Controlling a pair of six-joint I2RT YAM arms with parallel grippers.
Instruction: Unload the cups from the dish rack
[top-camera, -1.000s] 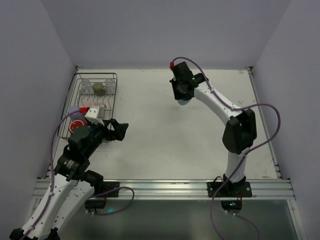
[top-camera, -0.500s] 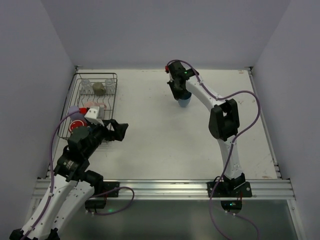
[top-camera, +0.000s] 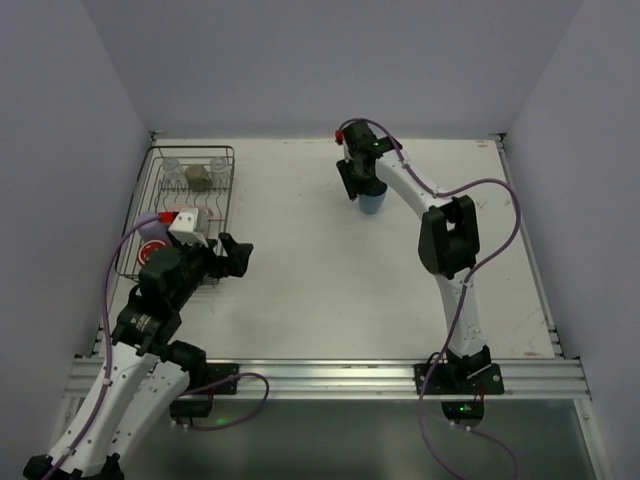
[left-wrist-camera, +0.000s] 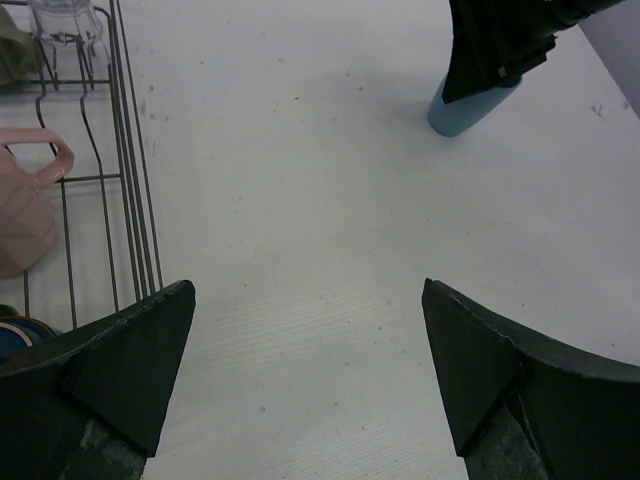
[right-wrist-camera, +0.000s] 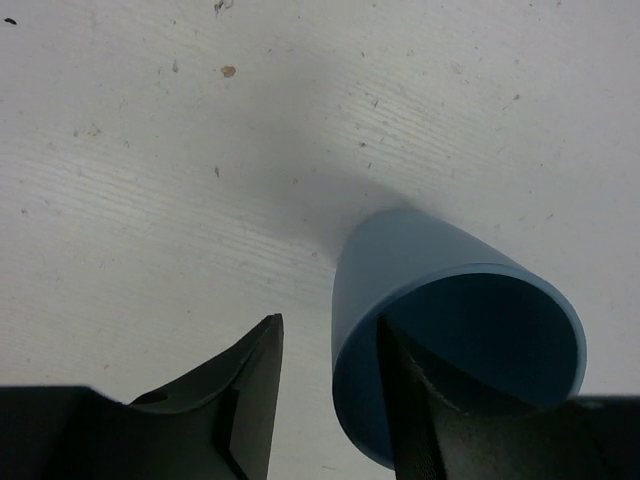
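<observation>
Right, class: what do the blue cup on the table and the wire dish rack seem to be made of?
Blue cup: probably plastic, matte and opaque, with a thin even wall and no glare. Dish rack: thin dark wire, apparently metal, possibly coated.

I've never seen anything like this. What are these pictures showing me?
Two robot arms stand at a white table. One picture looks down from above; the other two come from cameras on the wrists. The dish rack at the left holds a pink mug, a red mug and clear glasses. The left pincer hangs wide open beside the rack, holding nothing. The right pincer straddles the wall of a blue cup standing upright on the table, jaws parted, one finger inside.
</observation>
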